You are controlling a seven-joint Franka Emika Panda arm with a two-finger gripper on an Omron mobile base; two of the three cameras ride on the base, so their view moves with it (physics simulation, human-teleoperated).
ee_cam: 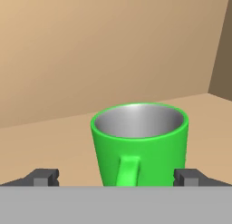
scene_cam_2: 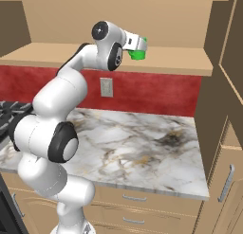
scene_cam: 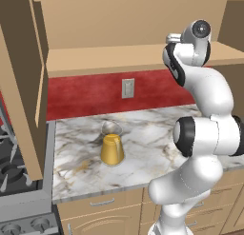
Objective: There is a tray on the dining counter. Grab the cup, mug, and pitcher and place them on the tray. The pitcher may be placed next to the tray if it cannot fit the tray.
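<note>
The step in hand is grasping the mug (ee_cam: 139, 143), which stands on a tan shelf (scene_cam_2: 175, 58) in the upper middle of the right base view. The fingers (ee_cam: 43, 177) stand fully open on either side of it, holding nothing, handle facing the camera. Next: close on the mug, then lift it clear. The pitcher (scene_cam: 112, 143) waits on the marble countertop (scene_cam: 157, 134), centre-left.

No legible text, label or number on anything
</note>
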